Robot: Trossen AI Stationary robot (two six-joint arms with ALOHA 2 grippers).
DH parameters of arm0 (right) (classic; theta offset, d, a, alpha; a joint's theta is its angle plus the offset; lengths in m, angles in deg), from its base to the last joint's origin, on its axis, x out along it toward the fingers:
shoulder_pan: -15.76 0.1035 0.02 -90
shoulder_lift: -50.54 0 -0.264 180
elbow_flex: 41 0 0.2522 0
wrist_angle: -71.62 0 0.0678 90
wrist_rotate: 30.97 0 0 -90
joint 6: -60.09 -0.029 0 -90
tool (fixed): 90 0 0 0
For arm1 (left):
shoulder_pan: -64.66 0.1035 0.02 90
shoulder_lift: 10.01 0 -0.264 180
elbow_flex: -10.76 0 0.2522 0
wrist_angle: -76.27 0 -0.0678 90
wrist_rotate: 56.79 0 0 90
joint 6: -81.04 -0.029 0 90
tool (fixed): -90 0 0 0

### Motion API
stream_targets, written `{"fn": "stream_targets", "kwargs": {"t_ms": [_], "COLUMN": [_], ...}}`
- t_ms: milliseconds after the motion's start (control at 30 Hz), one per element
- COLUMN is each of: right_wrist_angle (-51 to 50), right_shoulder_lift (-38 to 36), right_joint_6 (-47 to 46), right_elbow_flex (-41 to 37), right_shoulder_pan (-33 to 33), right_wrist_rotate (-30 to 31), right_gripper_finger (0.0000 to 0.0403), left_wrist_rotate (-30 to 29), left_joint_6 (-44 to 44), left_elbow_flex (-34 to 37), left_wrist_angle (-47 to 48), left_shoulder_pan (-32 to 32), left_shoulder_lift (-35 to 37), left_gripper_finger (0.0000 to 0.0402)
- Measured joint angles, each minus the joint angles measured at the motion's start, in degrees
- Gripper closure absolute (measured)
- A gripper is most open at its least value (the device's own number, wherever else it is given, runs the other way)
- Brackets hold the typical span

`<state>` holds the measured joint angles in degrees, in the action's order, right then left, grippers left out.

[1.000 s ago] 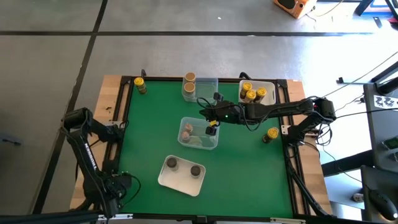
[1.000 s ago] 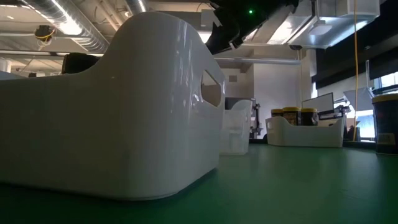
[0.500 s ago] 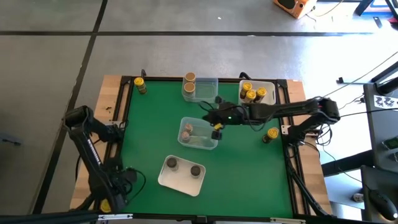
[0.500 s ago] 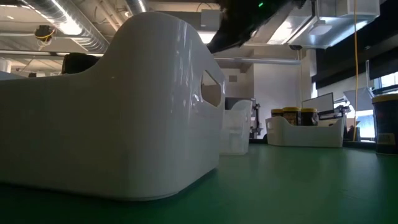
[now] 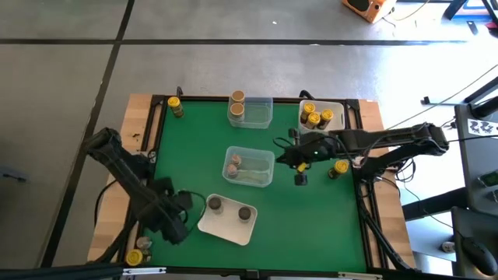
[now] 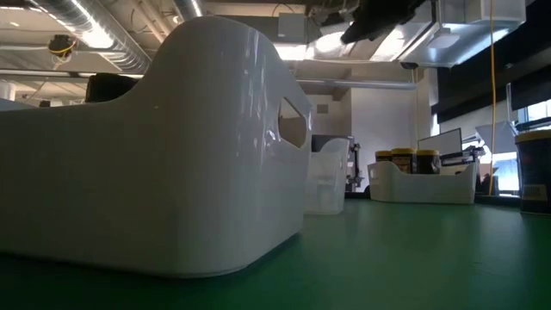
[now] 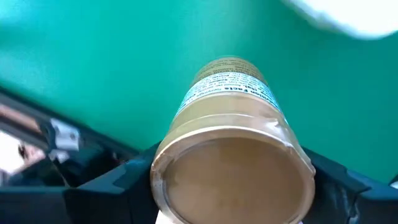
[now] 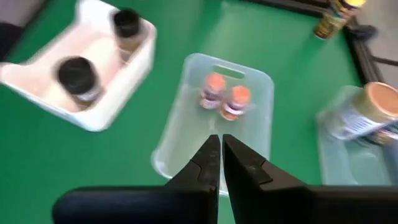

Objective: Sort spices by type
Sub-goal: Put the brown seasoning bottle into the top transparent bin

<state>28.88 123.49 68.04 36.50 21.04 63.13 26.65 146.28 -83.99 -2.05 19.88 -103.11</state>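
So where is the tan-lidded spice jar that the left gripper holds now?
The tan-lidded spice jar sits between the fingers of the left gripper, low on the table's left side in the high view, just left of the white tray with two dark-lidded jars.

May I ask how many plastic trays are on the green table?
4: the far clear tray at the high view's top edge, the far white tray top right, the middle clear tray, and the near white tray below it. None seems hidden.
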Motion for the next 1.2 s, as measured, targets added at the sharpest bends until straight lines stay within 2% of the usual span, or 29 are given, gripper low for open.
{"fn": "stream_targets", "kwargs": {"t_ms": [233, 467, 567, 667, 900, 1200], "right_wrist_angle": [6.50, 13.77, 16.97, 19.93, 24.89, 32.81], "right_shoulder_lift": [-4.56, -4.51, -4.45, -4.45, -4.51, -4.64], "right_joint_6": [-0.69, -0.63, -0.60, -0.15, 3.36, 9.30], "right_elbow_flex": [-6.20, -11.33, -14.33, -16.57, -17.78, -17.71], "right_shoulder_pan": [-0.04, -0.04, -0.04, -0.04, -0.07, -1.68], "right_wrist_rotate": [-0.70, 0.33, -1.06, -1.11, 3.39, 10.36], "right_gripper_finger": [0.0382, 0.0382, 0.0382, 0.0382, 0.0382, 0.0382], "left_wrist_rotate": [-6.51, -13.41, -15.78, -16.00, -16.02, -16.11], "left_joint_6": [-8.65, -19.18, -23.95, -29.04, -46.04, -61.28], "left_elbow_flex": [-9.57, -16.13, -17.58, -17.82, -17.85, -17.93], "left_wrist_angle": [2.06, 1.50, 0.80, -1.93, -13.44, -22.29], "left_shoulder_pan": [7.43, 16.33, 21.24, 26.73, 39.80, 56.24], "left_shoulder_lift": [0.06, 0.10, 0.10, 0.10, -0.57, -4.81], "left_gripper_finger": [0.0124, 0.0125, 0.0125, 0.0125, 0.0125, 0.0124]}}
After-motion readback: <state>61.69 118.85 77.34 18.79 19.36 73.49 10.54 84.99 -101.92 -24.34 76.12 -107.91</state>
